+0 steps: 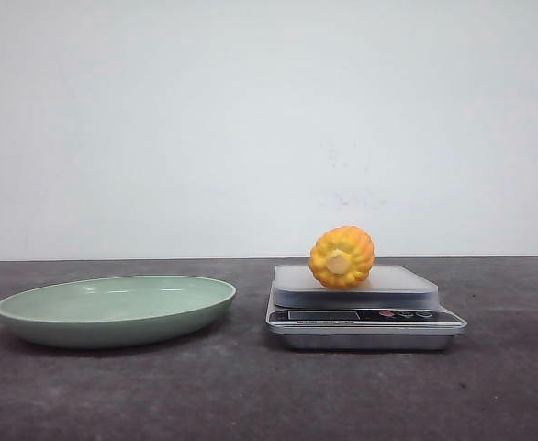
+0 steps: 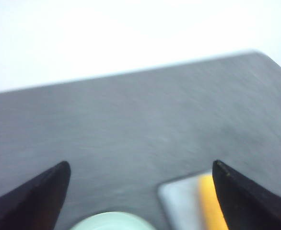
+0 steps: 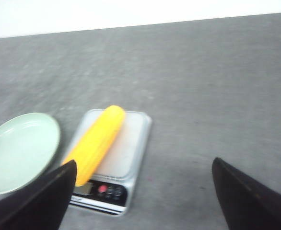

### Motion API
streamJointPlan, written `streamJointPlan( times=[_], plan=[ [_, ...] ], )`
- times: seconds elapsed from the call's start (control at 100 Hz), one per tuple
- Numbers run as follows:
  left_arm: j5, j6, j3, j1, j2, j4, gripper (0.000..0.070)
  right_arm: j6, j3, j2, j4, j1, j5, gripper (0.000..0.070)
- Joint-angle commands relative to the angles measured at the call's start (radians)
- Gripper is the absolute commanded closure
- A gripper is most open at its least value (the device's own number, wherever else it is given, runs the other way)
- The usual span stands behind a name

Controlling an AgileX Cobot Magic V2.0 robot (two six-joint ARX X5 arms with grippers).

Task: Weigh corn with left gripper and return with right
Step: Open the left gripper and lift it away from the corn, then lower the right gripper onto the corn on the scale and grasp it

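Corn cob (image 3: 95,143) lies on the kitchen scale (image 3: 131,153), weighing step done. Left gripper (image 2: 140,191) spread wide, empty. Right gripper (image 3: 143,191) wide, empty; cob ahead, toward its left finger. Next, likely: right moves up and away, leaves cob on the scale.

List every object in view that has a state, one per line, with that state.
Corn: lying on its side on the scale, free of both grippers.
Scale: loaded with the corn; display too small to read.
Plate: empty, upright on the table.
Left gripper: open, holding nothing.
Right gripper: open, holding nothing, above the table near the scale.
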Motion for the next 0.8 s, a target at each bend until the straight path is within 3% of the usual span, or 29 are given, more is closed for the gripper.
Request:
streamJointPlan(
  times=[0.0,0.16,0.24,0.51,0.79],
  plan=[
    [-0.035,0.014,0.013,0.027,-0.082,-0.067,0.0139,-0.002,0.019,0.038,0.027,0.020,-0.012,0.0136],
    [-0.168,0.034,0.013,0.069,-0.269,-0.266,0.0139,0.006,0.019,0.134,0.099,0.083,-0.012,0.0136],
    [-0.215,-0.009,0.012,0.069,-0.349,-0.350,0.0142,0.014,0.019,0.190,0.150,0.121,-0.011,0.0136],
    [-0.238,-0.187,0.005,0.069,-0.575,-0.571,0.0146,0.061,0.019,0.415,0.307,0.277,0.027,0.0136],
    [-0.238,-0.261,-0.080,0.069,-0.732,-0.656,0.0146,0.124,0.020,0.658,0.464,0.397,0.080,0.0136]
  ],
)
